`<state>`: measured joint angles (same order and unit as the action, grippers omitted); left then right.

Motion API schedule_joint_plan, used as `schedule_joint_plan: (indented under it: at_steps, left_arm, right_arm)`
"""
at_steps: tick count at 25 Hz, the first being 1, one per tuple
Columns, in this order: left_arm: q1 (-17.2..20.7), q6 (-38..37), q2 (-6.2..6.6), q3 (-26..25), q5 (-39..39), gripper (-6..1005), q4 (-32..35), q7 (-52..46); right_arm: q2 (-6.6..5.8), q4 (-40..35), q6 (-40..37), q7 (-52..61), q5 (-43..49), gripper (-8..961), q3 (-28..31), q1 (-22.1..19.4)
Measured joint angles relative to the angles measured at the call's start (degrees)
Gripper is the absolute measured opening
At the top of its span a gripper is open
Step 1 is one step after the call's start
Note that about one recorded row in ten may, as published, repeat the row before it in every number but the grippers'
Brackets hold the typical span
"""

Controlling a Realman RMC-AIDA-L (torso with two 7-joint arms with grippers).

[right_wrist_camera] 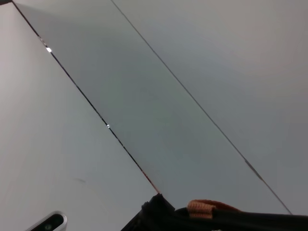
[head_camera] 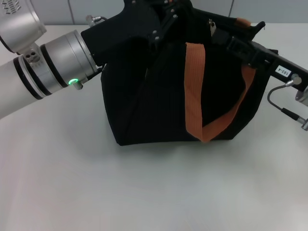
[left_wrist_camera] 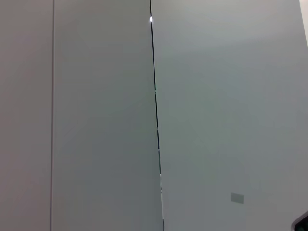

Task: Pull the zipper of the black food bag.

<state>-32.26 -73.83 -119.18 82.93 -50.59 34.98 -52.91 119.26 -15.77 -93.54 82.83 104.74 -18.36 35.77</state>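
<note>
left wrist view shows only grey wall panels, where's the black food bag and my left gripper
observer: in the head view the black food bag stands on the table, and the left gripper is at its top, towards the left.
operator: and the right one
observer: the right gripper is at the bag's top right, beside a small silver piece that may be the zipper.
operator: handles in the way
observer: one orange strap hangs down the front, below both grippers.
</note>
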Motion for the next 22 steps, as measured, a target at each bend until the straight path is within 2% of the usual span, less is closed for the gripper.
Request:
schedule_joint_plan:
  at_steps: [22]
  left_arm:
    - [0.0, 1.4, 0.0, -0.1, 0.2, 120, 0.3, 0.2]
  right_arm:
    - [0.01, -4.6, -0.3, 4.4, -0.1, -1, -0.2, -2.6]
